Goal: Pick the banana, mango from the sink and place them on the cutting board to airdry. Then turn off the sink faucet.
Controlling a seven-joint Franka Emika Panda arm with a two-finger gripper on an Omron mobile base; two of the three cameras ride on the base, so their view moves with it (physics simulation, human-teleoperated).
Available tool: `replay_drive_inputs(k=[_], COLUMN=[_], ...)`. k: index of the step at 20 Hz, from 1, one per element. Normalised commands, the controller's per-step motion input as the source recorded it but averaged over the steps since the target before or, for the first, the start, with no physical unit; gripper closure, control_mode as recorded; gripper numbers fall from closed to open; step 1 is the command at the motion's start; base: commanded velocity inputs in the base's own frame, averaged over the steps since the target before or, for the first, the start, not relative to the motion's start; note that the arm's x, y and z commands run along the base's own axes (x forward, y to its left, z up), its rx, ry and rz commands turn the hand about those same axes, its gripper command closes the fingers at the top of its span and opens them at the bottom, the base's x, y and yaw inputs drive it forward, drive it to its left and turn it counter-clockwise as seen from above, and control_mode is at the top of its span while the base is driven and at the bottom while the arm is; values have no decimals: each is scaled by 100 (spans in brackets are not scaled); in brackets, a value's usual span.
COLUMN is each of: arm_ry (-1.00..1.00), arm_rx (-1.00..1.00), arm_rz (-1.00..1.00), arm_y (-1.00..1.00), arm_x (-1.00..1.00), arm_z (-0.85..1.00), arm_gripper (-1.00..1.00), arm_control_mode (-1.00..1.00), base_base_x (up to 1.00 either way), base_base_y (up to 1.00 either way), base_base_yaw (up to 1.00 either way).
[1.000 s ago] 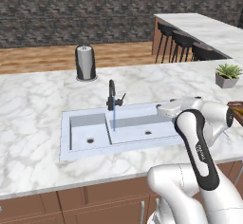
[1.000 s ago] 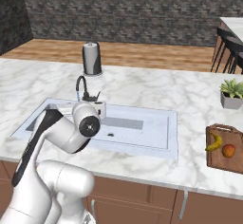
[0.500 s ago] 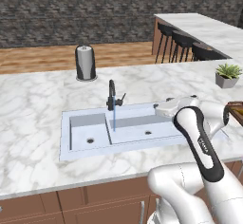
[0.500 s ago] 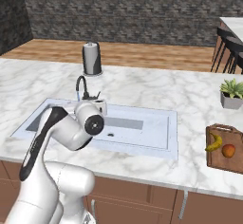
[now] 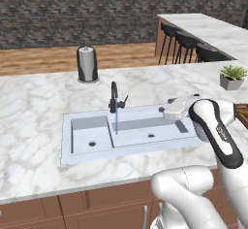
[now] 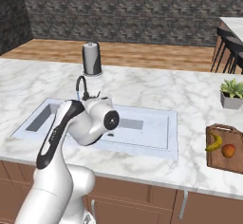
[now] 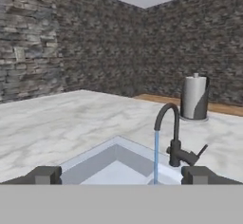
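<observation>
faucet shut-off: fruit already on the board

banana [image 6: 214, 143] and mango [image 6: 228, 150] lie on the cutting board [image 6: 223, 161] at the right edge of the right base view, so the step in hand looks to be the sink faucet [image 7: 173, 140], with water running into the sink [image 5: 145, 143]. tool [image 7: 121, 174], fingers apart and empty, faces its side lever [image 7: 201, 151]; best approach from the right of frame, one finger pushing squarely. no readable writing anywhere.

Base views flank sink [image 5: 131, 131]; hand view faces faucet [image 7: 173, 137].
</observation>
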Motion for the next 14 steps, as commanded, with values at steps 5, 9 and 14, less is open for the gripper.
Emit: replay_drive_inputs(k=[5,9,14], arm_ry=[0,0,-3], arm_rx=[-1,-1,-3], arm_rz=[15,12,4], arm_y=[0,0,23], arm_x=[18,25,4], arm_z=[-5,-13,-32], arm_gripper=[-100,-100,-100], arm_control_mode=[-100,-100,-100], base_base_x=[0,0,0], base_base_y=[0,0,0], base_base_yaw=[0,0,0])
